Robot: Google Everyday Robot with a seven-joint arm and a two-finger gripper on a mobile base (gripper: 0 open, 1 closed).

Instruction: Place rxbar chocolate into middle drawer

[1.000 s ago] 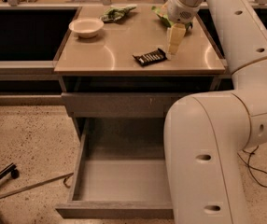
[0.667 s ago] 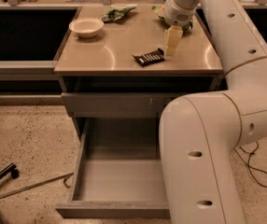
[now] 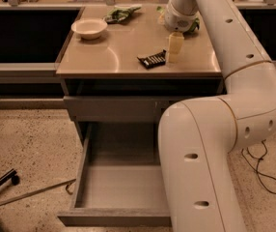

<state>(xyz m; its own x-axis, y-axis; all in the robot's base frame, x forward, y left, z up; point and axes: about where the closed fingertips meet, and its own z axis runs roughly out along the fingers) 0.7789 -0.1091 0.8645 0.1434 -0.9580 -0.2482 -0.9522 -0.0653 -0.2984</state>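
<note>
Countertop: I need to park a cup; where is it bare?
Bare: the front-left stretch between white bowl and rxbar chocolate, and the floor of the middle drawer. Crowded: the back by the green bag, and right of the bar, where the gripper hangs over the counter.

Warm yellowish room light, coming from above. Tabletop [image 3: 128, 37] is brightest zone, upper centre of frame. Soft glare patch on its left half, below white bowl [image 3: 89, 28]. Gripper [image 3: 173, 57], upper centre-right, hangs low over tabletop just beside rxbar chocolate [image 3: 152, 59], lit pale cream. Black voids under benches, upper left and upper right. Deep shadow in recess beneath tabletop. Middle drawer [image 3: 123, 190], lower centre, flat dim grey, darker toward back. Arm [image 3: 234, 105], right half, bright, with smooth shading at edges.
</note>
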